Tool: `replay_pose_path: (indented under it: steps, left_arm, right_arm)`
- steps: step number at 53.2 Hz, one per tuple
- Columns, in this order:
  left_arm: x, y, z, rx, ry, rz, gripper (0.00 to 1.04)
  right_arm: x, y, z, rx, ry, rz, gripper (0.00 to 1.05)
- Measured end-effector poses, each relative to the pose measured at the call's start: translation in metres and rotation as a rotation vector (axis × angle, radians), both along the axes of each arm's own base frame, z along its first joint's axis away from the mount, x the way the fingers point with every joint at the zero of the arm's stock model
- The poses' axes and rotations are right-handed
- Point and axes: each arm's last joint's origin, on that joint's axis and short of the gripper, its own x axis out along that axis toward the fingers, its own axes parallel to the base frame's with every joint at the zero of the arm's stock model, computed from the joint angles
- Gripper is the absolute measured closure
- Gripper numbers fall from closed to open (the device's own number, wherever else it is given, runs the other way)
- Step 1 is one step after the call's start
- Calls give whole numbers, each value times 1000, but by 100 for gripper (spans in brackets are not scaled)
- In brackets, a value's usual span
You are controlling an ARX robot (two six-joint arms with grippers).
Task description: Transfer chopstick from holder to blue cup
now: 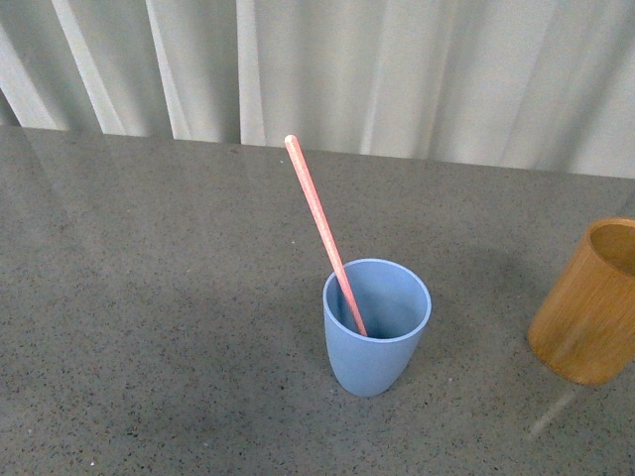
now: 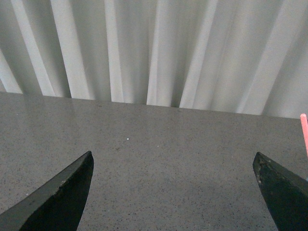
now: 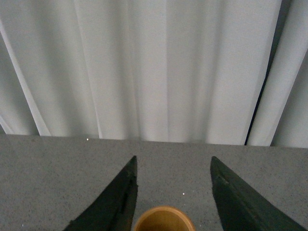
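Note:
The pink chopstick stands in the blue cup at the table's middle, leaning up and to the left. The brown wooden holder stands at the right edge of the front view, cut off by the frame; nothing shows in it. Neither arm shows in the front view. My left gripper is open over bare table, with the chopstick's top at the frame's edge. My right gripper is partly open and closing, its dark fingers on either side above the holder's rim, apart from it.
The grey speckled table runs back to a white pleated curtain. Cup and holder stand apart with bare table between them.

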Motion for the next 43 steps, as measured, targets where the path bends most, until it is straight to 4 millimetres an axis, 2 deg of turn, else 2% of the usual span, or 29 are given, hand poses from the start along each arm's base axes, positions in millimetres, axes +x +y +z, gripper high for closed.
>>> replay_pose_path:
  steps: [8,11,24,43]
  left_arm:
    - [0,0,0,0,0,0,7]
    - [0,0,0,0,0,0,7]
    - [0,0,0,0,0,0,7]
    - [0,0,0,0,0,0,7]
  right_arm:
    - [-14,-7,-12,-7,2,5,98]
    - [-18,-9,-15,-11,1,2,104]
    - [-33,-22,-25,-9,2,1,104]
    - [-48,-23,-32,-9,-2,-3,104]
